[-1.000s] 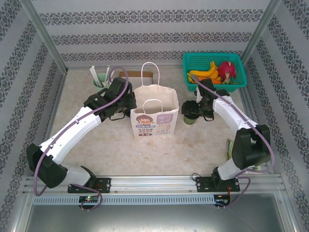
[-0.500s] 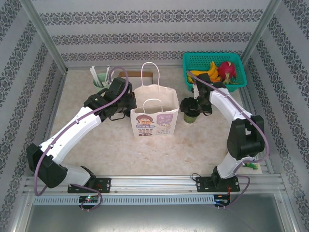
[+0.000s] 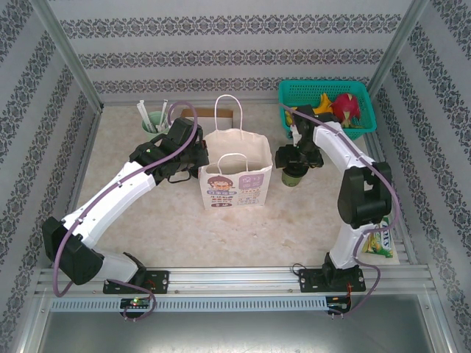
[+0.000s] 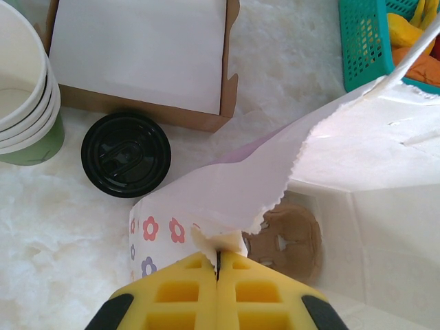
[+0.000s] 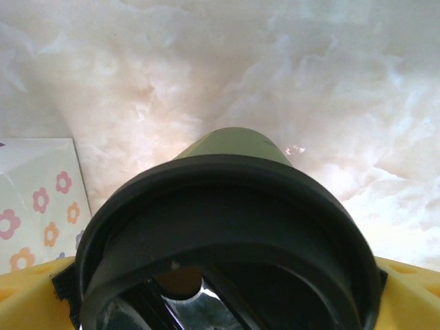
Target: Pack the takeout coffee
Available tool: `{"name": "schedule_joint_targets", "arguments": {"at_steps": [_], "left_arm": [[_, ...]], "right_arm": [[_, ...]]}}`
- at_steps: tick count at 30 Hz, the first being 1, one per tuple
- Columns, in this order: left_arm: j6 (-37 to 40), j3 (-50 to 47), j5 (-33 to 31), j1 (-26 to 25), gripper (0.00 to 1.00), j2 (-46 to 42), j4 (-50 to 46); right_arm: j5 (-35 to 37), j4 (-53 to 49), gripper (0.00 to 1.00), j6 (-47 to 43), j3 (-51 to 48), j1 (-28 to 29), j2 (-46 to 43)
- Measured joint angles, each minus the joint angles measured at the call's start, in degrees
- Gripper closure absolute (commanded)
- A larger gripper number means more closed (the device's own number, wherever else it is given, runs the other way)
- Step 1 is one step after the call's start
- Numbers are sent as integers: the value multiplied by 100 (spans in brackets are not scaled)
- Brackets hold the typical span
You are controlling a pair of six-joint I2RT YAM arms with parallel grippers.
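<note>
The takeout coffee [image 3: 294, 176] stands on the table just right of the white paper bag [image 3: 235, 180]. In the right wrist view its green body [image 5: 237, 148] and black lid [image 5: 227, 227] sit close under the camera. My right gripper [image 3: 296, 158] is open and straddles the lid, with a yellow finger [image 5: 27, 295] at each lower corner. My left gripper [image 4: 218, 256] is shut on the torn top edge of the bag's left wall [image 4: 240, 185]. It holds the bag's mouth open.
A brown cup carrier [image 4: 292, 237] lies inside the bag. A loose black lid [image 4: 126, 155], stacked paper cups [image 4: 20, 89] and a brown box [image 4: 137, 62] sit behind the bag. The mint mug [image 3: 153, 121] is back left, a teal fruit basket [image 3: 364, 92] back right.
The right arm's elbow has swung inward and risen, and its gripper has shifted slightly right and back around the coffee. The left arm and bag have stayed still.
</note>
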Motion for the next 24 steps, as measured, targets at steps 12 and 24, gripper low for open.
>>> {"name": "schedule_joint_targets", "arguments": {"at_steps": [12, 24], "left_arm": [[7, 0, 2, 0, 97, 0, 0], [44, -2, 225, 0, 96, 0, 22]], "right_arm": [[302, -459, 2, 31, 444, 74, 330], [323, -522, 2, 74, 476, 74, 369]]}}
